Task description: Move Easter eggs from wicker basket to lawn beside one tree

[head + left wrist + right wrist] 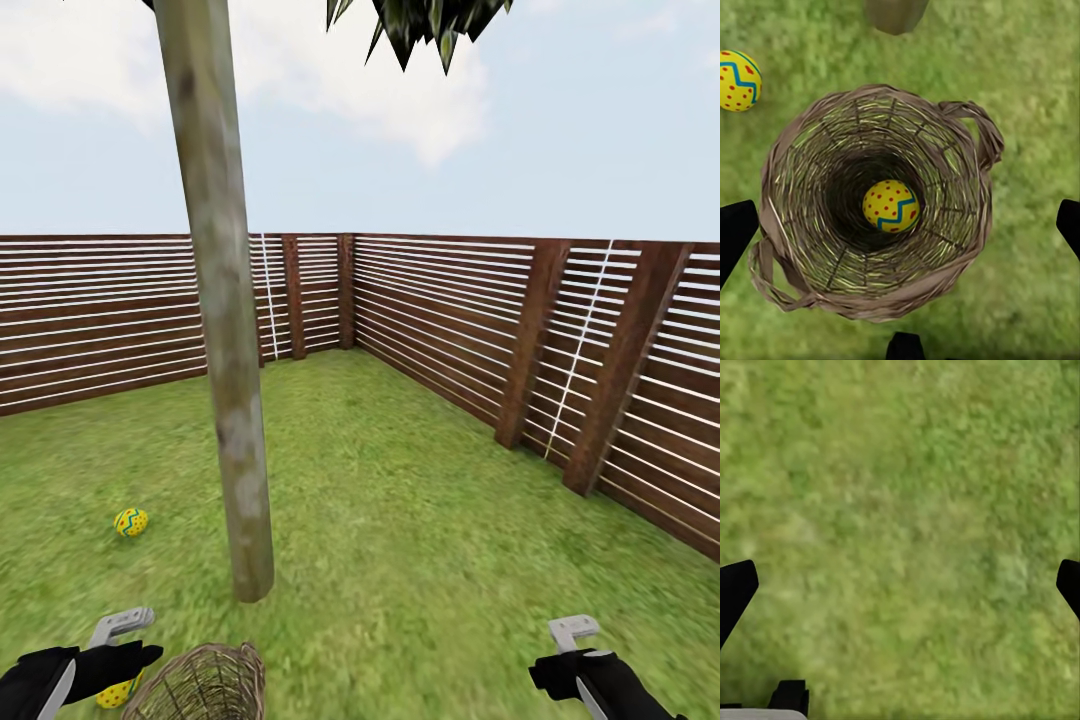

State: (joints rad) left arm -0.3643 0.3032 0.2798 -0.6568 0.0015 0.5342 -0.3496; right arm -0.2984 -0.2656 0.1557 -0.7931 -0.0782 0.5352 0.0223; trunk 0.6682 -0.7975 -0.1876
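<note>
Last egg in basket; left gripper spread above the mouth, right gripper idle.

Left to right: one yellow Easter egg with blue zigzag bands and red dots [131, 522] lies on the mottled green lawn [420, 520] left of the pale grey-green bare tree trunk [225, 330]; a second painted egg [118, 692] sits on the grass just beside the round brown woven wicker basket [810, 217], under our left gripper [900, 225], released, grasping nothing. The third egg [892, 205] rests deep at the basket's bottom. We judge: descend straight down, centred, fingers clear of the rim, clench only once they straddle the egg. Right gripper [900, 585] is spread wide over bare grass, holding nothing.
</note>
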